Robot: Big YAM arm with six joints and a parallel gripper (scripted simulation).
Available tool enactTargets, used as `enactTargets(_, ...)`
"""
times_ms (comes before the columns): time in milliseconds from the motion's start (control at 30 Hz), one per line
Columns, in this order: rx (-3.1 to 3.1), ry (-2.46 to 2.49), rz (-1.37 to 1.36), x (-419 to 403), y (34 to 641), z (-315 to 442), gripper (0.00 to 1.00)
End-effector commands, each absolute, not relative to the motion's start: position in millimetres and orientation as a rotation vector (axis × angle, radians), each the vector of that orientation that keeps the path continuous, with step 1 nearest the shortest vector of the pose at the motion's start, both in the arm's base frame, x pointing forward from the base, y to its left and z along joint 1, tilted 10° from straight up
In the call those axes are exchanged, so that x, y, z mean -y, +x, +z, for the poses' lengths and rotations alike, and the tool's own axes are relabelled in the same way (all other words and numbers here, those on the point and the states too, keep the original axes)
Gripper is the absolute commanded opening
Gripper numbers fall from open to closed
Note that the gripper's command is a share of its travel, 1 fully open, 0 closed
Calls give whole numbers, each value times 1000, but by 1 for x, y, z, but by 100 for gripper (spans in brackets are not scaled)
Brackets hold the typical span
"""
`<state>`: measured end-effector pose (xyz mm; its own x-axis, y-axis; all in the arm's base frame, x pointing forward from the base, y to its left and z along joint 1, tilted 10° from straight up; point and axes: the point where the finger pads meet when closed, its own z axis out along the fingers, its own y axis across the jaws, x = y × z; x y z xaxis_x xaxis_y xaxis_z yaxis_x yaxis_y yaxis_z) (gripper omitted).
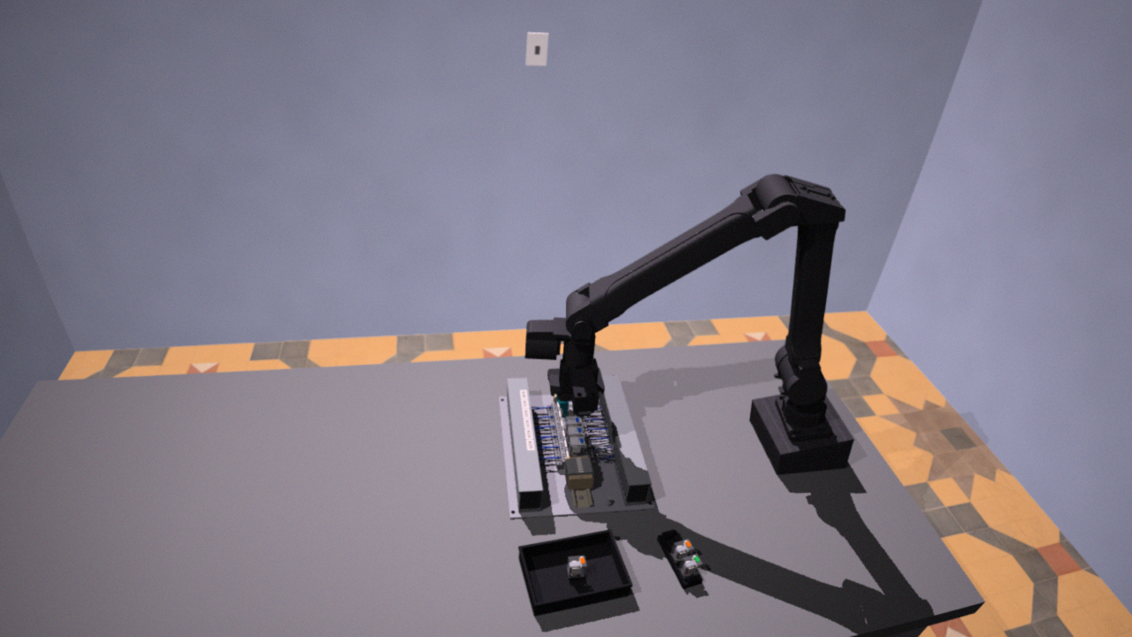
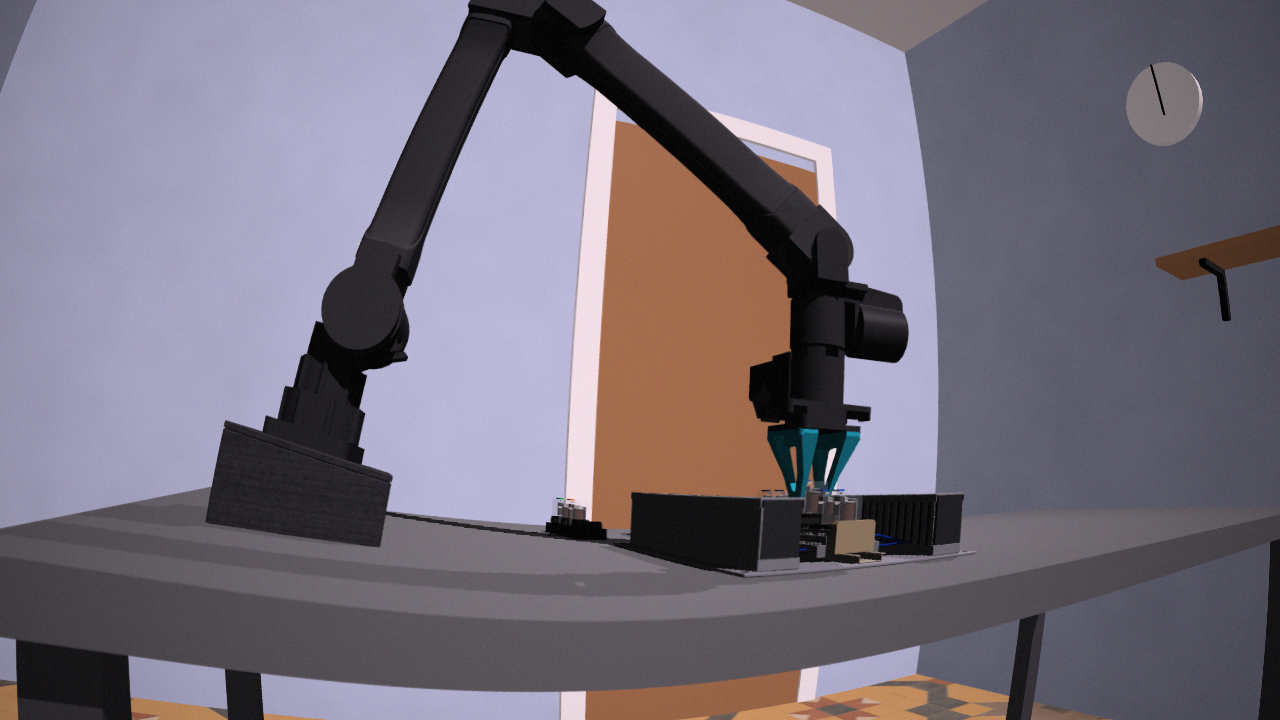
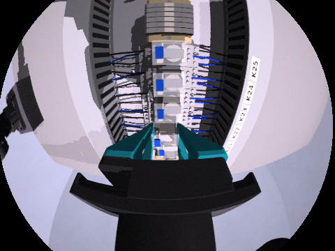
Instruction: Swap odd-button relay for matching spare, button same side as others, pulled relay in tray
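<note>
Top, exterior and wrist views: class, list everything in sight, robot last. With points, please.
Blue-button relays (image 1: 577, 433) (image 2: 838, 508) (image 3: 172, 83): at least five, clear-cased, socket row
Ducts (image 1: 522, 443) (image 2: 698, 528) (image 3: 259, 45): two, grey, flanking row
Wires (image 1: 601, 435) (image 2: 899, 540) (image 3: 209, 62): many, blue/black, beside row
Terminal block (image 1: 579, 471) (image 2: 854, 539) (image 3: 169, 19): one, beige/grey, row's end
Mounting plate (image 1: 506, 443) (image 2: 760, 573) (image 3: 202, 21): one, pale, under row
Tray (image 1: 581, 600): one, black, on table
Orange-button relay (image 1: 576, 567): one, in tray
Rack (image 1: 666, 537) (image 2: 577, 530): one, black, beside tray
Spares: two, orange/green buttons, in rack
Table (image 1: 277, 475) (image 2: 447, 591): one, grey, centre
Door (image 2: 698, 402): one, brown, behind
Clock (image 2: 1163, 102): one, white, wall
Shelf (image 2: 1226, 250): one, brown, wall
Switch plate (image 1: 536, 39): one, white, wall
Floor (image 1: 942, 443) (image 2: 841, 702): one, orange-patterned, below
Arm (image 1: 680, 245) (image 2: 698, 116): one, black, over table
Gripper (image 1: 571, 411) (image 2: 810, 494) (image 3: 165, 126): one, teal fingers, shut on blue-button relay
</note>
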<state>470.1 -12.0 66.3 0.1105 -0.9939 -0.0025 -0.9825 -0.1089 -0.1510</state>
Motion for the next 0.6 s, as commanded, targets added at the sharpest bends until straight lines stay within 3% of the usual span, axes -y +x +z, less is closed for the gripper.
enactTargets(0,-1974,-2204,-240,13,498,96,0)
enactTargets(567,-2007,-2240,-164,11,483,76,0)
